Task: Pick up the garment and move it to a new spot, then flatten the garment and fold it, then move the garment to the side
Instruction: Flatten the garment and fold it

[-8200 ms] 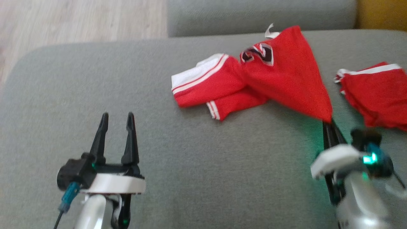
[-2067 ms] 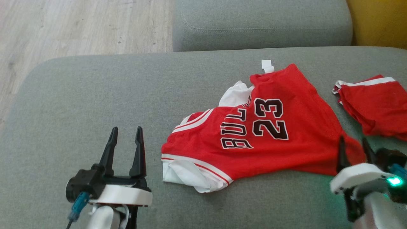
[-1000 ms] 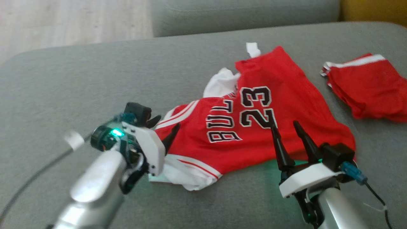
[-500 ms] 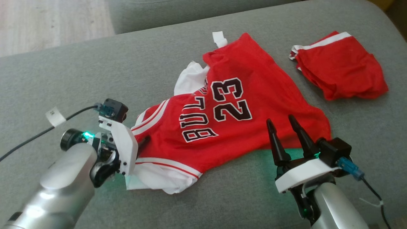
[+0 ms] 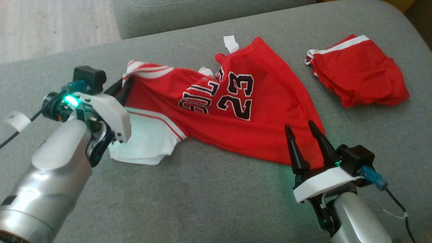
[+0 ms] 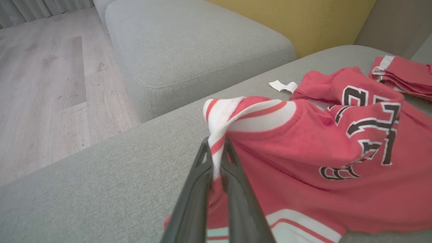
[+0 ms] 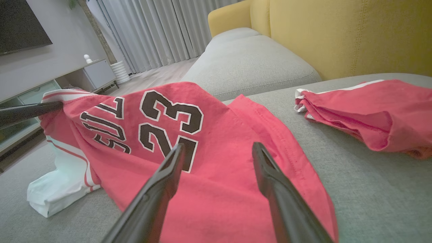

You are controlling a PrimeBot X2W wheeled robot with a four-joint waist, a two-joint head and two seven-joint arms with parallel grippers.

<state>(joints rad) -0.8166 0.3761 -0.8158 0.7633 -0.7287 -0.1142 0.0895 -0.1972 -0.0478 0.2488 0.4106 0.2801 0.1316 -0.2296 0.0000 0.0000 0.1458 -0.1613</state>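
Head view: left gripper (image 5: 125,87) fingertips buried in jersey (image 5: 270,131) armhole fold. Lettering creased; last letters unreadable. Part of white lower layer (image 5: 145,141) behind left wrist mount (image 5: 111,113). Far right, second red garment (image 5: 362,77) bunched, kind not determinable; cut by right edge in left wrist view. At left edge, cable tag (image 5: 15,120) print too small to read. Bottom edge cuts left forearm (image 5: 50,175), right forearm (image 5: 357,219).

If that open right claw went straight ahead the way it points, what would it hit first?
Most likely the red jersey: the right gripper points across its cloth, toward the number 23. Height above it is unclear.
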